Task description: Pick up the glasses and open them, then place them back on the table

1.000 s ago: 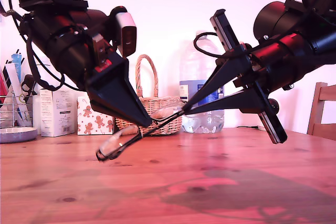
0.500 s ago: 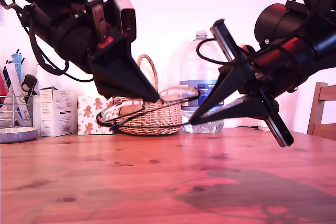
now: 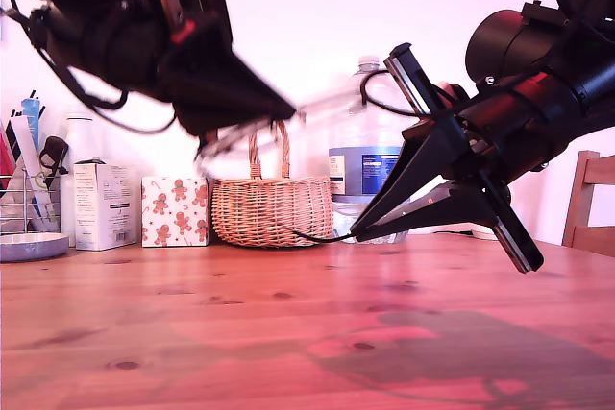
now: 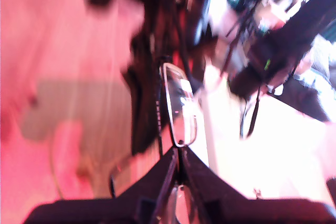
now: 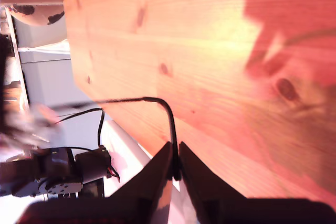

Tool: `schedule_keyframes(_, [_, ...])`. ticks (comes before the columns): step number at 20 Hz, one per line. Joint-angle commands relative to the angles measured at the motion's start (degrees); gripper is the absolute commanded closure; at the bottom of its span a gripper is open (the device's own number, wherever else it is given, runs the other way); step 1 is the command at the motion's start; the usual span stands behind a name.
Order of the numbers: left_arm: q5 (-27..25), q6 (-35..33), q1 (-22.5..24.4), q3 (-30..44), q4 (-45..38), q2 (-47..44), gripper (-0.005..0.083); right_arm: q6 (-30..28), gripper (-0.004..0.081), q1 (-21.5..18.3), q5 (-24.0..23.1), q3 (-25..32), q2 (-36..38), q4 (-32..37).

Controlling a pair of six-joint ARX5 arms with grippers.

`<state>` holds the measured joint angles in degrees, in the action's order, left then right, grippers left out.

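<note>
The glasses (image 3: 252, 132) hang blurred in the air above the basket, toward the exterior view's left. My first gripper (image 3: 291, 108) is shut on their frame. In the first wrist view one clear lens (image 4: 178, 106) stands just beyond the closed fingertips of that gripper (image 4: 178, 155). My second gripper (image 3: 356, 232), on the arm at the exterior view's right, sits low over the table (image 3: 288, 333). It is shut on a thin black temple arm (image 3: 322, 235). That temple's curved end (image 5: 157, 102) runs out from the gripper (image 5: 175, 169). Blur hides where it meets the frame.
A wicker basket (image 3: 272, 210), a large water bottle (image 3: 370, 170), a gingerbread-print box (image 3: 175, 210) and a white carton (image 3: 104, 204) line the table's far side. A rack with utensils (image 3: 24, 189) is at the exterior view's left, a chair (image 3: 591, 204) at its right.
My first gripper has swung the glasses up from just above the table to above the basket. My second gripper dropped slightly and stays shut on the temple.
</note>
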<state>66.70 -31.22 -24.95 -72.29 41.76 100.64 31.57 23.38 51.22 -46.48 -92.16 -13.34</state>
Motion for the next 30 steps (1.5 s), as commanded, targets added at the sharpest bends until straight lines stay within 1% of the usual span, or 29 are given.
schedule_keyframes(1, [2.21, -0.07, -0.24, -0.94, -0.61, -0.26, 0.0795, -0.61, 0.0783, 1.01, -1.20, -0.13, -0.37, -0.48])
schedule_keyframes(2, [2.80, -0.09, 0.04, -1.05, -0.66, -0.26, 0.0795, -0.66, 0.0783, 1.01, -1.44, -0.13, -0.37, -0.79])
schedule_keyframes(7, [1.81, -0.07, 0.57, -1.18, -0.63, -0.26, 0.0795, -1.64, 0.0778, 0.98, -1.73, -0.13, -0.37, -0.98])
schedule_keyframes(9, [1.81, -0.07, 1.31, -1.25, -0.61, -0.26, 0.0795, -1.66, 0.0752, 0.98, -1.75, -0.15, -0.37, -1.05])
schedule_keyframes(10, [1.84, -0.02, 1.73, -1.25, -0.59, -0.26, 0.0795, -1.66, 0.0729, 0.98, -1.75, -0.15, -0.37, -1.01])
schedule_keyframes(13, [1.86, 0.39, 2.78, -1.25, -0.61, -0.26, 0.0795, -1.64, 0.0583, 0.98, -1.75, -0.13, -0.37, -0.90])
schedule_keyframes(15, [1.86, 0.39, 2.95, -1.25, -0.61, -0.26, 0.0795, -1.64, 0.0537, 0.98, -1.73, -0.13, -0.37, -0.96])
schedule_keyframes(18, [1.79, 0.42, 3.10, -1.25, -0.61, -0.26, 0.0795, -2.19, 0.0534, 0.96, -1.66, -0.15, -0.37, -1.09])
schedule_keyframes(19, [1.77, 1.01, 3.19, -1.25, -0.70, -0.26, 0.0795, -3.15, 0.0534, 0.85, -1.44, -0.15, -0.35, -1.07])
schedule_keyframes(21, [1.44, 2.25, 3.54, -1.25, -1.01, -0.26, 0.0795, -6.32, 0.0535, 0.83, -0.15, -0.15, -0.22, -0.83])
schedule_keyframes(23, [0.90, 5.79, 4.04, -1.25, -1.51, -0.26, 0.0795, -9.51, 0.0535, 0.98, -0.35, -0.15, 0.57, -1.01])
schedule_keyframes(25, [-0.22, 7.96, 4.35, -1.25, -1.53, -0.24, 0.0795, -10.99, 0.0535, 0.98, -1.36, -0.15, 2.08, -0.87])
schedule_keyframes(27, [-0.92, 9.73, 4.44, -1.25, -1.57, -0.13, 0.0795, -12.00, 0.0535, 0.98, -4.31, -0.15, 4.55, -1.42])
schedule_keyframes(28, [-0.90, 10.10, 4.50, -1.22, -1.60, 0.02, 0.0795, -12.31, 0.0535, 0.98, -6.56, -0.15, 6.05, -2.08])
schedule_keyframes(29, [-0.22, 10.27, 4.72, -1.22, -1.79, 0.46, 0.0795, -12.85, 0.0535, 1.01, -8.66, -0.15, 7.65, -2.97])
schedule_keyframes(30, [1.97, 10.29, 5.16, -1.22, -1.95, 1.27, 0.0795, -13.51, 0.0535, 1.01, -10.62, -0.15, 9.22, -4.15])
